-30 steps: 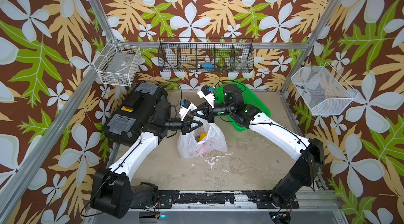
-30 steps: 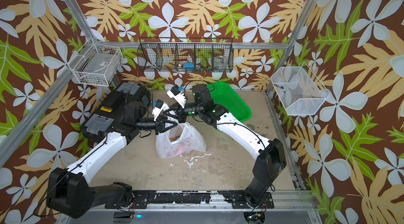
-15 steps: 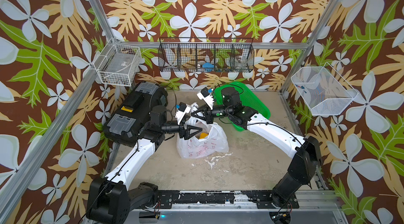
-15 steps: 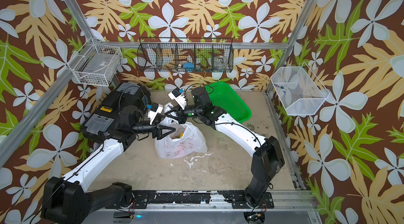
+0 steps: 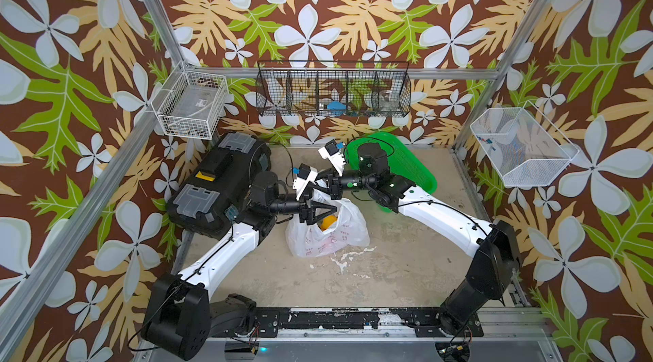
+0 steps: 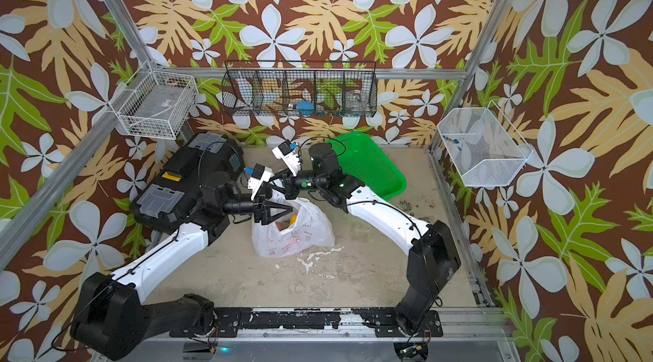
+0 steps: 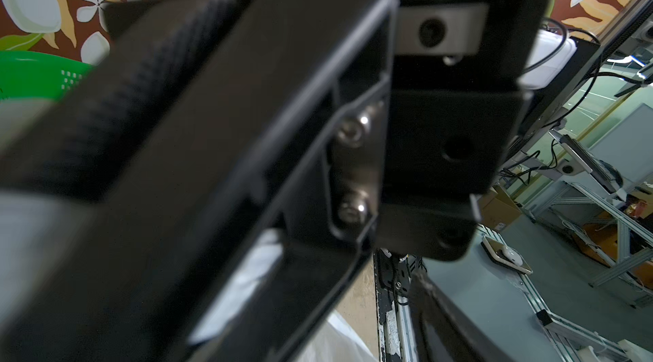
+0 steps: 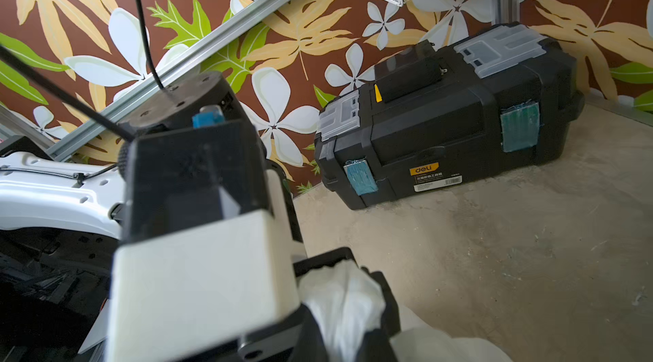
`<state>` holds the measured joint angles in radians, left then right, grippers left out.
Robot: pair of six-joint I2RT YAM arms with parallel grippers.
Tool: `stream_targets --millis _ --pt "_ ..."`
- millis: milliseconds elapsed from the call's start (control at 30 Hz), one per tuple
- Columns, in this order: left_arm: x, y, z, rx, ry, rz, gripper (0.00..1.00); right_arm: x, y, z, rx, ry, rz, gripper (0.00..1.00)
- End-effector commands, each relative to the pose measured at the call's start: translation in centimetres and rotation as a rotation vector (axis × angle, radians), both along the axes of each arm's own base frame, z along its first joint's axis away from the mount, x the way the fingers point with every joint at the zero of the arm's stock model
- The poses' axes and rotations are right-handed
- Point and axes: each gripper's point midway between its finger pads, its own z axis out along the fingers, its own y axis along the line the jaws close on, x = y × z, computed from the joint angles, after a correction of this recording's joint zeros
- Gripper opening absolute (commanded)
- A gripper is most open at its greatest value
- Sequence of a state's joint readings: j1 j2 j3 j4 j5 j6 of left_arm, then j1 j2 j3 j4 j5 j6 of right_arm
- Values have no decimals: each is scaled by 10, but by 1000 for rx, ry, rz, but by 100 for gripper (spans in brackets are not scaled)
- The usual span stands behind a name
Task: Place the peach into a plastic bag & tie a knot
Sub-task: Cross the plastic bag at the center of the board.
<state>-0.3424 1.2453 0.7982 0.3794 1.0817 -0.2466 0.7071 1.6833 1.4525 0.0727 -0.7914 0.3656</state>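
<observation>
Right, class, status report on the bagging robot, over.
Left gripper open above plastic bag mouth. Right gripper shut on its bunched top. Peach inside, no knot yet. Nothing seen blocking.

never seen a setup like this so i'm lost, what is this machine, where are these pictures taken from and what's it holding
It is two robot arms on a tabletop. The two wide pictures look down from overhead; the two close ones come from cameras on the arms' wrists. On the table lie a plastic bag with a peach inside, a black toolbox and a green basket. The right tool is shut on a bunch of the bag's plastic. The left tool sits at the bag's mouth; whether it grips is unclear.
</observation>
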Motion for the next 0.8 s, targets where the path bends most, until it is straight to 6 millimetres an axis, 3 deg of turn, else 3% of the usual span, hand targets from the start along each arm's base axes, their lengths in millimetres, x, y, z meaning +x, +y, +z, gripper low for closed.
stream_targets --millis 0,233,467,667,767 --pt "3 -1 4 -14 -18 11 75 1 2 8 33 -3 -11 0" --pt "20 -2 10 -69 30 75 66 -1 2 4 63 52 -34 0" --pt "24 -3 6 -75 44 78 49 0 3 7 109 99 -62 0" --pt "22 -2 3 -65 19 75 4 -1 3 10 120 116 -59 12" --pt "19 -2 1 -61 0 68 0 -4 0 13 106 105 -58 19"
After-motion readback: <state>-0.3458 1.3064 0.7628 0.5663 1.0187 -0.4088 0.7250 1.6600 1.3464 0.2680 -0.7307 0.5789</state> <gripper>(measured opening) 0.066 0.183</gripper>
